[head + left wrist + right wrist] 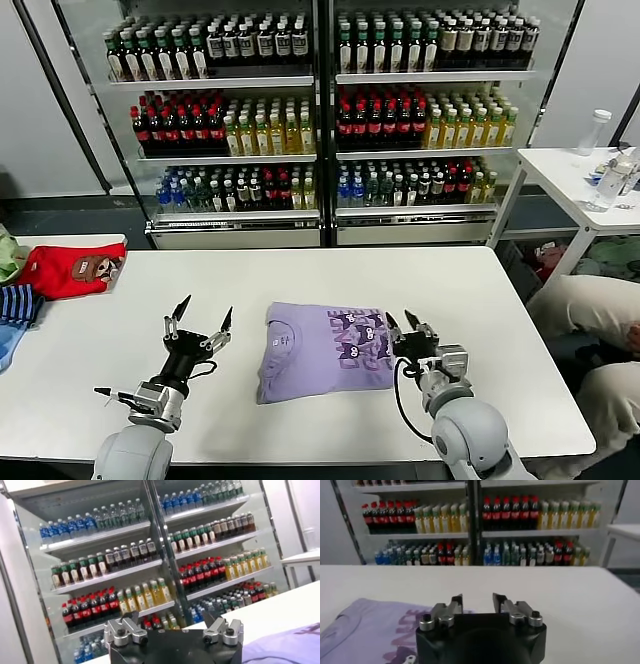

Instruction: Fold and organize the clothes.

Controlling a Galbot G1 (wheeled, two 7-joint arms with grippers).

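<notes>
From the head camera, a folded light purple cotton T-shirt (325,350) with a dark purple graphic and purple lettering lies flat on the white rectangular table (300,275), about midway across it and toward the robot's edge. Its long axis runs across the table; the round neck opening sits at its left end and the printed graphic fills its right half. The left gripper (204,318) hovers just left of the T-shirt, apart from it, its two dark pointed fingers spread wide with nothing between them. The right gripper (409,323) stands at the T-shirt's right edge, fingers parted and gripping nothing; whether it touches the cloth I cannot tell. Well left of the T-shirt, at the table's far left end, lie a red garment with a brown cartoon print (72,268) and a blue-striped garment (17,304). Behind the table stands a glass-fronted drinks cooler (320,120) packed with bottles, and to the right a small white side table (580,180) carrying clear bottles.

In the left wrist view, the left gripper (173,622) has its jaws open and empty, with a corner of the T-shirt (285,647) beside it.

In the right wrist view, the right gripper (477,602) shows a clear gap between its fingers above the T-shirt (367,627), whose lettering runs up beside it.
</notes>
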